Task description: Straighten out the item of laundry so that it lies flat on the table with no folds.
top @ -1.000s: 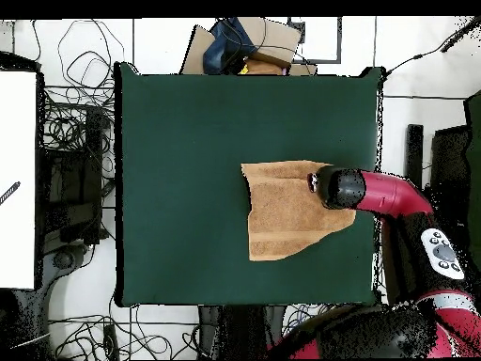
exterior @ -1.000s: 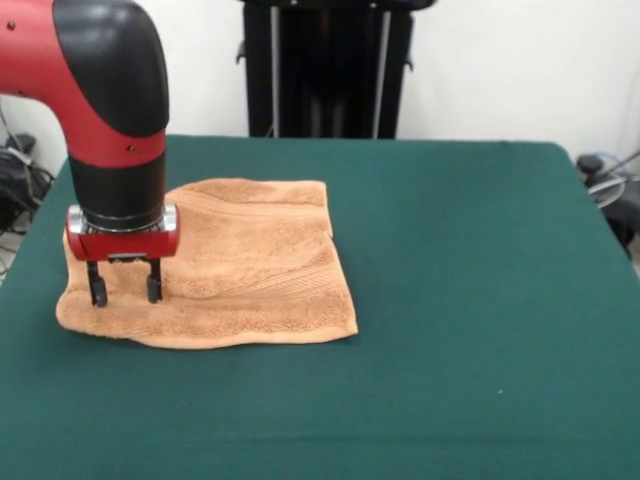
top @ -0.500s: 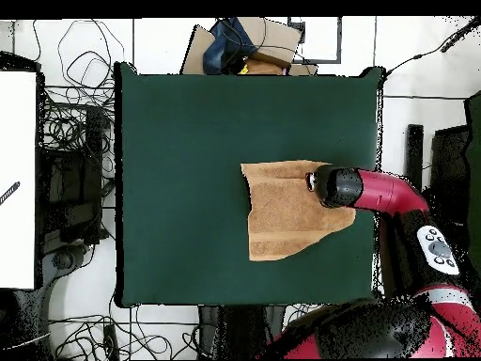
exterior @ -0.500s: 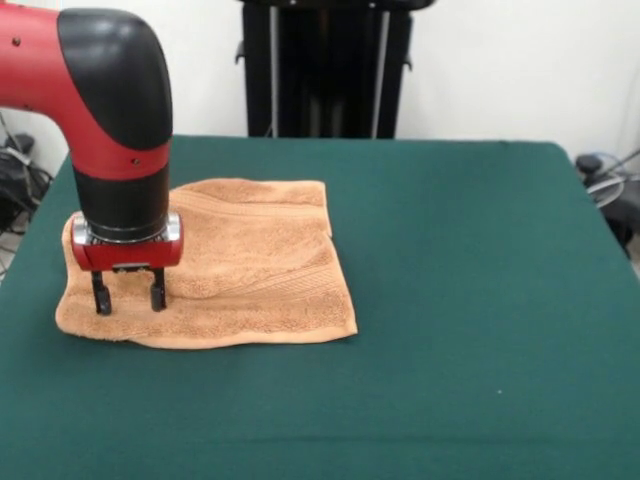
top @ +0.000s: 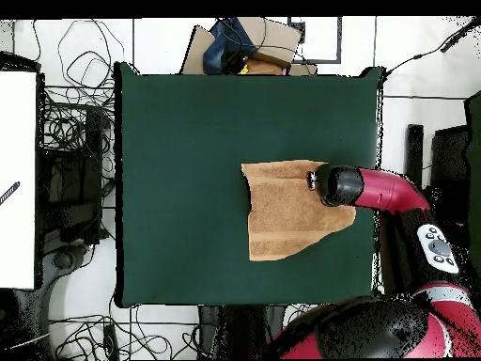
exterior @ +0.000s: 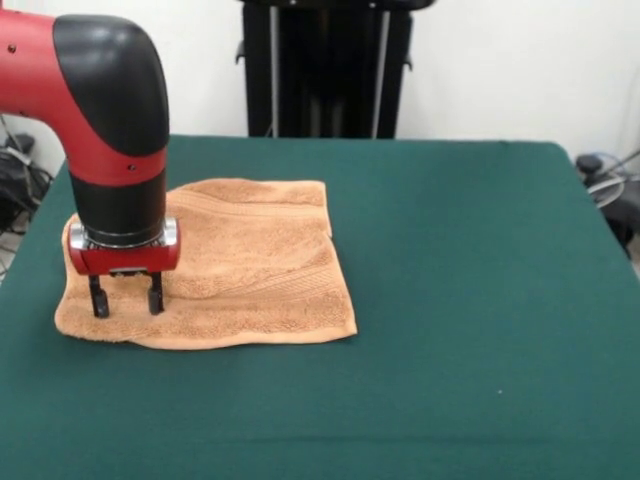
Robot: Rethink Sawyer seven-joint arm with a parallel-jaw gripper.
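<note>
**Gripper poised over towel's corner**

The front view shows the gripper (exterior: 126,296) with its two fingers (exterior: 98,297) parted, tips down at the towel (exterior: 240,270) near its front left corner, nothing clasped between them. From overhead the arm's black wrist hides those fingers; that view shows instead the towel's outline, one edge slanting, lying on the table (top: 188,141) towards the side where the arm reaches in. The cloth ripples slightly. No readable writing shows in either view.
</note>
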